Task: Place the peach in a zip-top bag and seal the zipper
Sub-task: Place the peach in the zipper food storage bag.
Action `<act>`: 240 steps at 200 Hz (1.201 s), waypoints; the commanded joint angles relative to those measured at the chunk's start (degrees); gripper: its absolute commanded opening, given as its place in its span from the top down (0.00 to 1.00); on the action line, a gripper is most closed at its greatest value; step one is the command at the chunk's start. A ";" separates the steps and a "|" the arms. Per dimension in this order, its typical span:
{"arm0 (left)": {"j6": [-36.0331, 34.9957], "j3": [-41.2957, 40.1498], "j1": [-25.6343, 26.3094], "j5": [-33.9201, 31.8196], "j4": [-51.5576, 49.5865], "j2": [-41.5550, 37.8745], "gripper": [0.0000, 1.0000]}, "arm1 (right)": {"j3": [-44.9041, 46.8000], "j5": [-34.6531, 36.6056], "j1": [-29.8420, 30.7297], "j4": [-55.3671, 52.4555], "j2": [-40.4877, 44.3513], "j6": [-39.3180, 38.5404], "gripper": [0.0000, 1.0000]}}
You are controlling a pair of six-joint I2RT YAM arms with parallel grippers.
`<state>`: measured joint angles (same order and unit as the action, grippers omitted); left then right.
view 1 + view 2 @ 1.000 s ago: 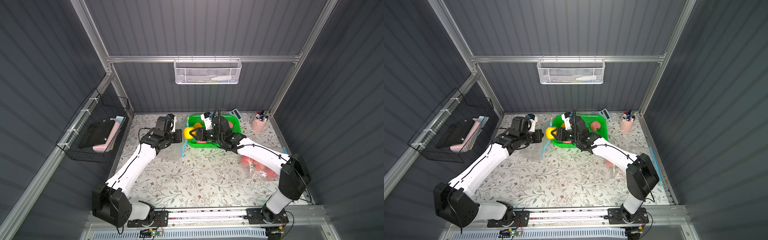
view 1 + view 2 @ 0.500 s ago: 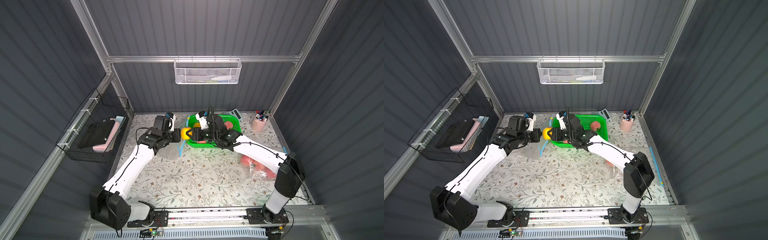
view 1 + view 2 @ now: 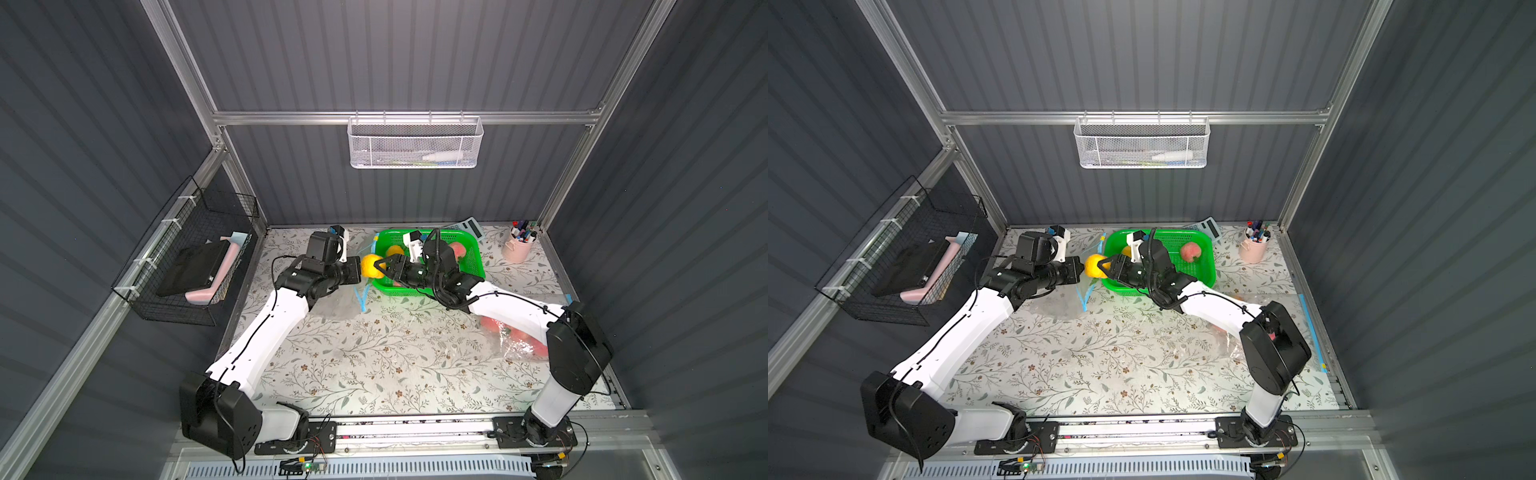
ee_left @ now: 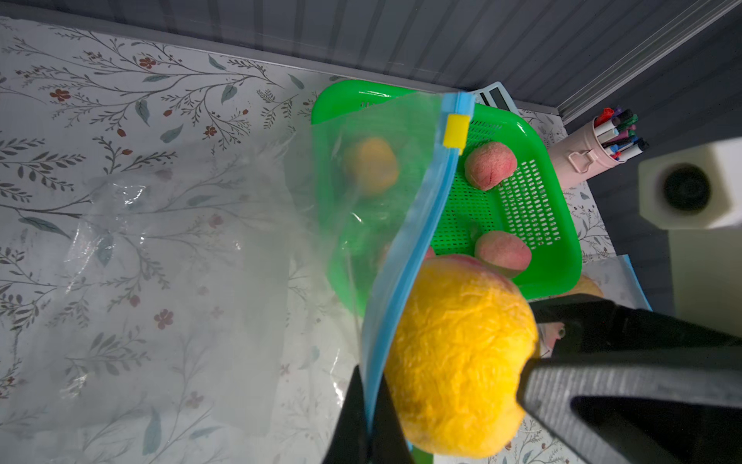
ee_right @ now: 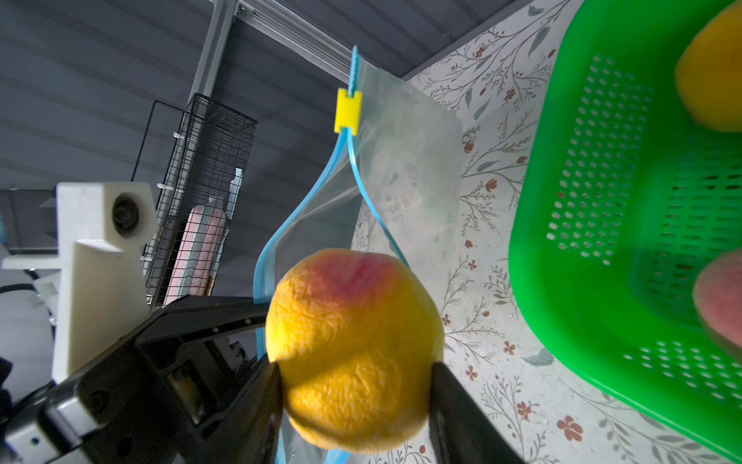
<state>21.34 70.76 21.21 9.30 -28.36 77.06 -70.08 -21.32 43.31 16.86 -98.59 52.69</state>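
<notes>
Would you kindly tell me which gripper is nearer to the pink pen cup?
Right. The right gripper, shut on the peach, sits across the green basket from the pen cup; the left gripper, pinching the zip-top bag, is farther, beyond the peach.

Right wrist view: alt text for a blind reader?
The right end effector grips a yellow-orange peach with a red blush at the open mouth of a clear zip-top bag, its yellow slider at the far end. A green basket of fruit sits beside it.
</notes>
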 commanded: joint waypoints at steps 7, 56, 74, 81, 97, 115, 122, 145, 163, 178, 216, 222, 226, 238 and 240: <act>2.05 1.09 0.50 4.54 1.09 0.59 1.00 | -0.36 -4.30 0.99 4.39 1.05 2.32 0.44; 2.13 2.35 0.41 4.96 0.32 0.11 1.00 | -3.39 5.90 3.39 -10.98 0.42 -9.37 0.45; 2.04 2.41 0.41 6.02 0.32 0.11 1.00 | -5.48 11.54 4.77 -16.13 0.04 -13.65 0.45; 2.00 2.43 0.41 6.44 0.41 0.02 1.00 | -6.34 13.00 5.22 -17.82 -0.14 -15.06 0.45; 1.43 2.44 0.35 7.50 0.50 0.02 1.00 | -7.95 15.79 6.06 -21.53 -0.78 -17.26 0.45; 0.75 2.38 0.32 8.65 0.49 -0.23 1.00 | -10.15 18.86 6.65 -25.10 -1.89 -18.44 0.45; 0.59 2.29 0.32 9.03 0.58 -0.43 1.00 | -11.11 20.01 6.78 -26.55 -2.38 -18.65 0.45; 0.28 2.13 0.32 9.94 0.75 -0.98 1.00 | -14.27 23.25 7.31 -30.43 -4.08 -18.46 0.44; 0.12 1.70 0.32 10.82 1.26 -1.21 1.00 | -16.05 25.03 7.49 -32.03 -4.97 -17.17 0.44; 0.14 1.49 0.32 11.26 1.38 -1.21 1.00 | -17.15 25.65 7.49 -32.91 -5.46 -15.77 0.44; 0.29 0.52 0.32 11.61 2.17 -1.23 1.00 | -17.17 17.93 7.32 -28.43 -5.41 -12.95 0.42; 0.36 0.43 0.32 11.53 2.17 -1.12 1.00 | -16.81 15.66 7.17 -26.85 -5.32 -12.60 0.41; 0.40 0.32 0.32 11.45 2.24 -1.12 1.00 | -16.55 14.23 7.12 -25.88 -5.34 -12.17 0.41; 0.50 0.09 0.25 11.44 2.49 -0.99 1.00 | -15.74 10.35 6.64 -23.52 -5.20 -10.52 0.41; 0.47 -0.05 0.24 11.33 2.51 -0.98 1.00 | -15.60 9.92 6.58 -23.27 -5.08 -10.13 0.41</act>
<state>22.50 71.31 21.28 19.64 -26.96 77.30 -86.04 -3.18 50.43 -11.64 -103.96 38.65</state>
